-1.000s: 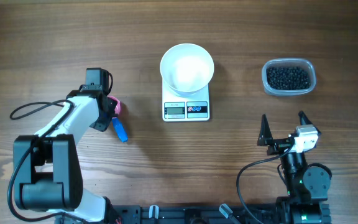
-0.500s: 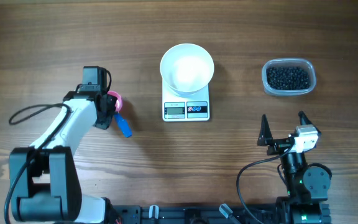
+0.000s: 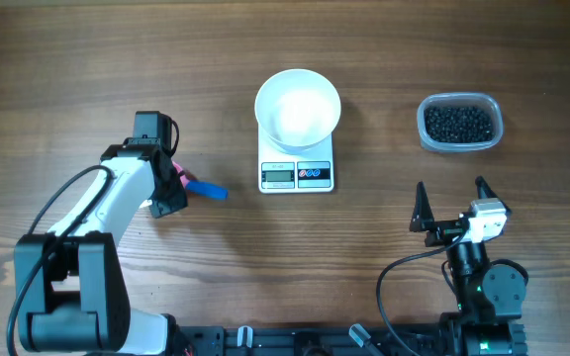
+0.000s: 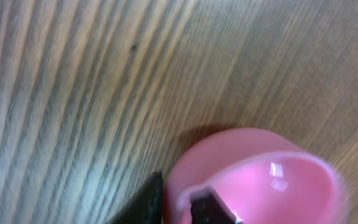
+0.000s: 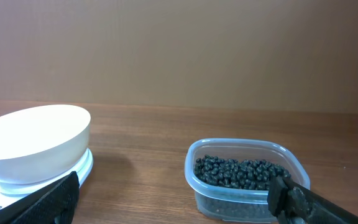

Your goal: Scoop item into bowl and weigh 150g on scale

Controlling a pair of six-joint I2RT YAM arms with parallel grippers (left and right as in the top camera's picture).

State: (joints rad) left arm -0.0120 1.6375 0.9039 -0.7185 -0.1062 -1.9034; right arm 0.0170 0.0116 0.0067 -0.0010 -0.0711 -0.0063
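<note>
Left of the scale (image 3: 297,175), the left gripper (image 3: 174,183) straddles the rim of the pink scoop (image 4: 260,180), its hold indeterminable; the right gripper (image 3: 451,188) stands wide open.

I can't read any text, brand name or number from my seat. The scale (image 3: 296,165), at the centre of the overhead frame, has a grey display (image 3: 278,176) on the left of its lower edge. Its digits are too small for me to make out. The markings at the two buttons (image 3: 313,175) beside it are just as illegible.
</note>
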